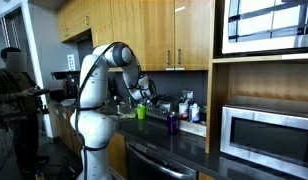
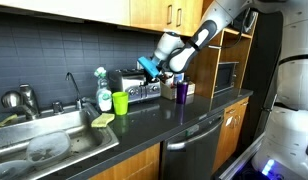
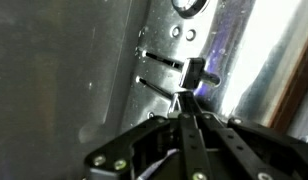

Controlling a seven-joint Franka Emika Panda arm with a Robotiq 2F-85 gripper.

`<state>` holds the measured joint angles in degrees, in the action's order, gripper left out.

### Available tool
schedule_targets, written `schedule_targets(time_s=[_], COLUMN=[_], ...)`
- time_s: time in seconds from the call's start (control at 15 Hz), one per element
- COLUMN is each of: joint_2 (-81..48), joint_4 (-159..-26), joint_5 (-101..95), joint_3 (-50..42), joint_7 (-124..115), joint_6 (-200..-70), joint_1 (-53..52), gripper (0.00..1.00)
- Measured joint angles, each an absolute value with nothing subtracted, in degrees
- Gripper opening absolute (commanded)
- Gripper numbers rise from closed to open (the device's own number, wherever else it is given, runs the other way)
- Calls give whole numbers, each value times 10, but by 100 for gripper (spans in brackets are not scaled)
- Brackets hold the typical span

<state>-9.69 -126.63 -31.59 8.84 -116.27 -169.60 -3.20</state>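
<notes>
My pincer is closed: in the wrist view its two fingers lie drawn together into one dark wedge with nothing between them. The tips sit right under the black lever knob of the toaster. I cannot tell whether they press on it or stop just short. The knob stands out from the toaster's brushed metal side at the end of the upper of two narrow slots, and a round dial shows at the top edge of that view.

In an exterior view my pincer hangs tilted in front of the lever side of the toaster, which stands on the dark worktop against the tiled back wall. Just beside the toaster, on the sink side, stands an upright green cup, and an upright purple cup stands on the other side. A yellow-green sponge lies near the green cup at the edge of the steel sink.

In an exterior view my pincer reaches in to the toaster, right of the green cup, with a built-in microwave well apart along the worktop and a person standing behind my base.
</notes>
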Motion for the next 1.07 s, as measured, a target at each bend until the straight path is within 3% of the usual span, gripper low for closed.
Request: schedule_targets(time_s=[1.07], joint_2=[-116], joint_4=[-1260], joint_5=[-316], joint_3=[88], joint_7=[-1163], joint_6=[-1691], joint_1=[-34], gripper=[0])
